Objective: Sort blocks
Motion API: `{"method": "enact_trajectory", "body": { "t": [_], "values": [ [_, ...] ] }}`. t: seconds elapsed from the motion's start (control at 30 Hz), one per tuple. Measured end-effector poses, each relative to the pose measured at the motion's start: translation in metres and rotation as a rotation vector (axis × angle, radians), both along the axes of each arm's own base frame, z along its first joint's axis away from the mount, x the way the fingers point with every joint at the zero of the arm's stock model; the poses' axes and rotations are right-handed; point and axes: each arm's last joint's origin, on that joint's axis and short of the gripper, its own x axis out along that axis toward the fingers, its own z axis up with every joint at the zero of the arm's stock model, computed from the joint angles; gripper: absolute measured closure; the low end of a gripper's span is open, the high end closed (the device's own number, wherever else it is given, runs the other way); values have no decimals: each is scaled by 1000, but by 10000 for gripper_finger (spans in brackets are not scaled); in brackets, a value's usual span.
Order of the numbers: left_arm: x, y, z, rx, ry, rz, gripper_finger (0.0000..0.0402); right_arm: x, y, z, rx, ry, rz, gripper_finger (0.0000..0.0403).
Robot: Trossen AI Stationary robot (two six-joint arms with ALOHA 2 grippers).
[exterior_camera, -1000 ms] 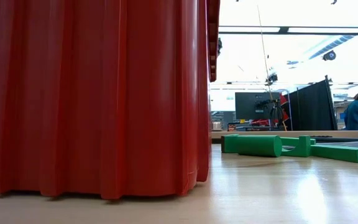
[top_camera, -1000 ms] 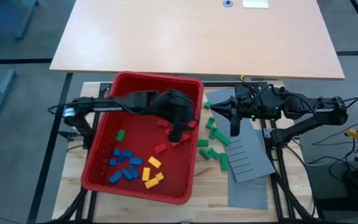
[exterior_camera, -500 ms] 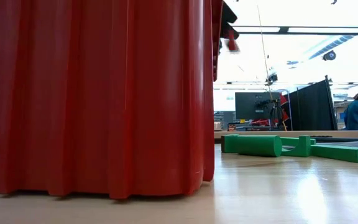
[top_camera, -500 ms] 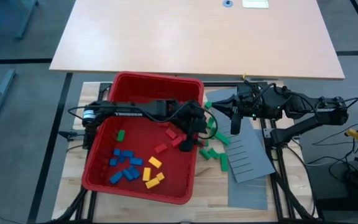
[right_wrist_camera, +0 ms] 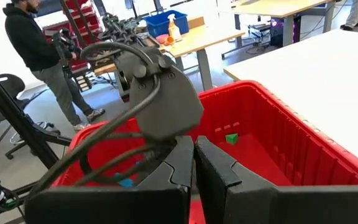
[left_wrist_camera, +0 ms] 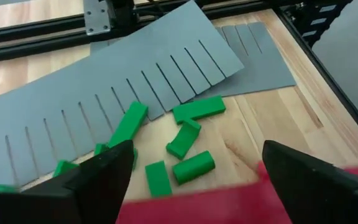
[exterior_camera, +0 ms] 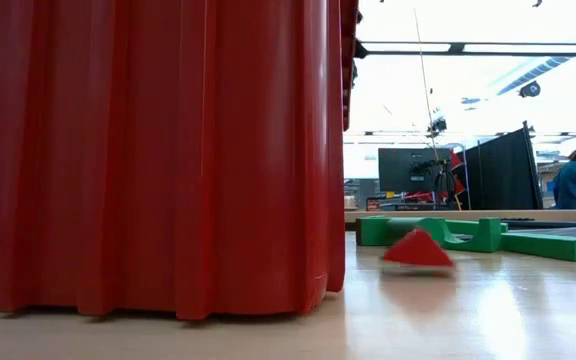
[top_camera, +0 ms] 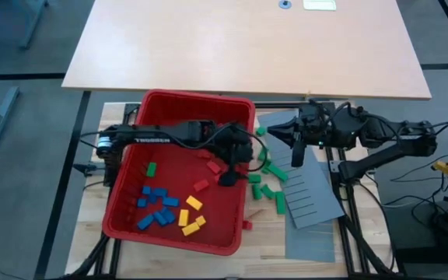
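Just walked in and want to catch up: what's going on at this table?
The robot is sorting blocks. The left gripper, fingers open, hangs over the red bin's right rim. A red block lies on the table outside the bin, near the green blocks. The right gripper waits shut over the grey slotted panels.

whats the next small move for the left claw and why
Probably bring the left claw back into the red bin for another red block: it is open and empty, and one loose red block already lies out on the table.
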Motion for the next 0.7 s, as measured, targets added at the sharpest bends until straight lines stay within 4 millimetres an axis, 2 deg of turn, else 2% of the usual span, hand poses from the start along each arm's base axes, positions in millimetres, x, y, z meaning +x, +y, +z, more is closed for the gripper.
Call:
{"method": "enact_trajectory", "body": {
  "t": [0.17,0.33,0.47,0.6,0.7],
  "values": [
    [-25,3,14,59,87,4,81,-7,-1,4,-3,-21,-2,403],
    [-59,12,31,107,194,53,87,-11,-2,6,-8,-32,-23,403],
    [-81,20,39,74,252,116,87,-11,-2,6,-8,-34,-23,403],
    [-94,24,28,38,305,170,87,-11,-2,6,-8,-33,-23,403],
    [-99,24,2,8,378,203,87,-11,-2,6,-8,-33,-23,403]
  ]
}}
